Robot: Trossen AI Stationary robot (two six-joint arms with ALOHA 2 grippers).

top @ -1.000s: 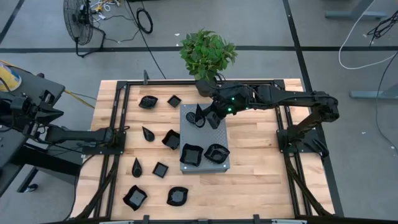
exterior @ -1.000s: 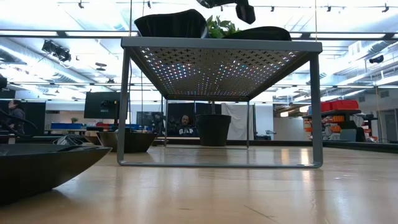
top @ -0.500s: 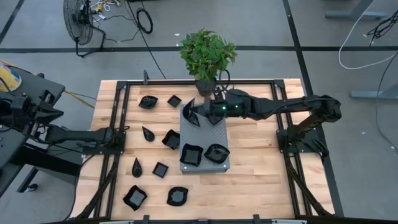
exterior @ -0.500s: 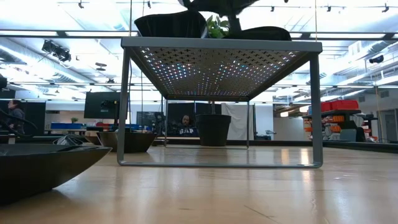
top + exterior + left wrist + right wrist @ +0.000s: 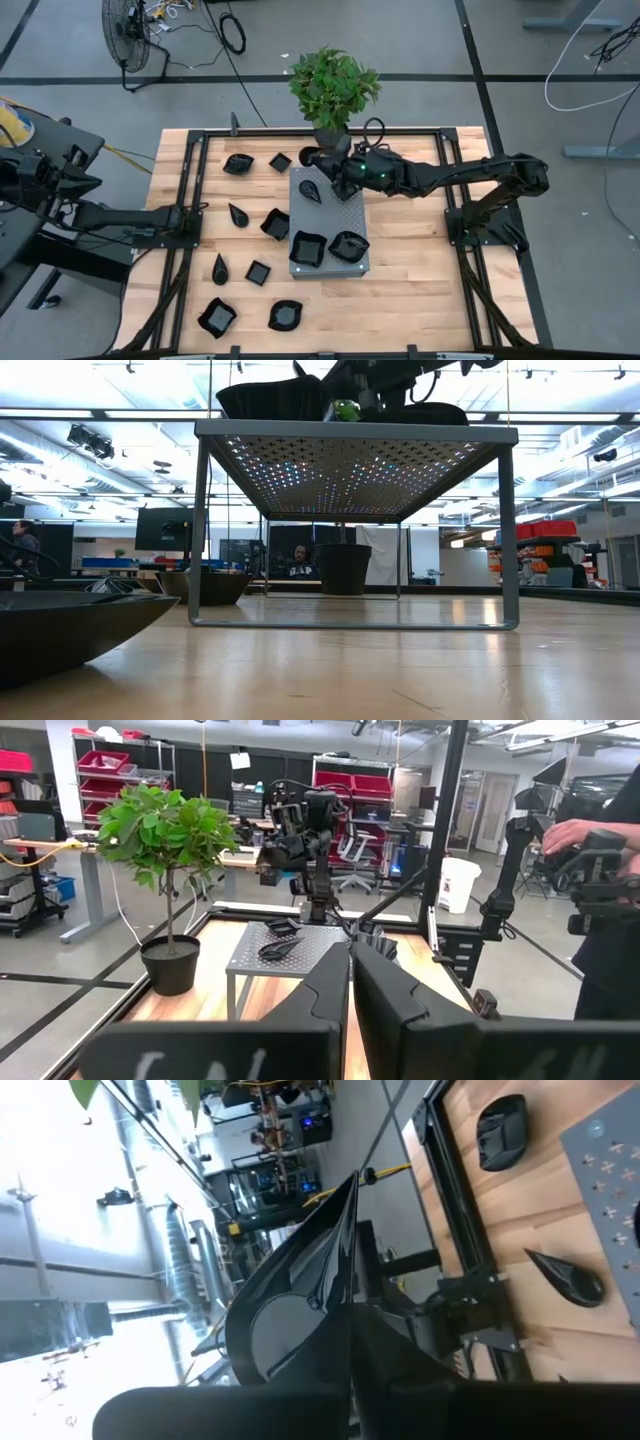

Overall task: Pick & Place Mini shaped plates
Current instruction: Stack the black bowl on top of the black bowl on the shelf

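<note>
My right gripper [image 5: 324, 176] reaches from the table's right over the far end of the grey perforated slab [image 5: 352, 215] and is shut on a black teardrop plate [image 5: 312, 189]. That plate shows in the middle of the right wrist view [image 5: 295, 1285]. A square plate [image 5: 305, 248] and a wavy plate [image 5: 347, 245] rest on the slab's near end. Several more black plates lie on the wood to the slab's left, among them a teardrop [image 5: 238, 213] and a square [image 5: 275, 223]. My left gripper [image 5: 350, 982] is shut and waits at the table's left edge. My right gripper pinches the teardrop plate by its rim on the wide end [image 5: 305, 1335] between the two fingers, coming level from the table's right. The pointed tip [image 5: 352, 1180] sticks out beyond the fingers. I cannot tell whether the plate touches the slab.
A potted plant [image 5: 335, 85] stands at the far edge right behind my right gripper. Black frame rails [image 5: 185, 190] run along the table's sides. The slab stands on legs [image 5: 200, 530] above the wood. A person [image 5: 600, 870] stands beyond the table's near side.
My right gripper has moved toward the table's far edge and slightly left over the slab's far end, come lower, and rolled its wrist. The held teardrop plate is still nearly on edge.
</note>
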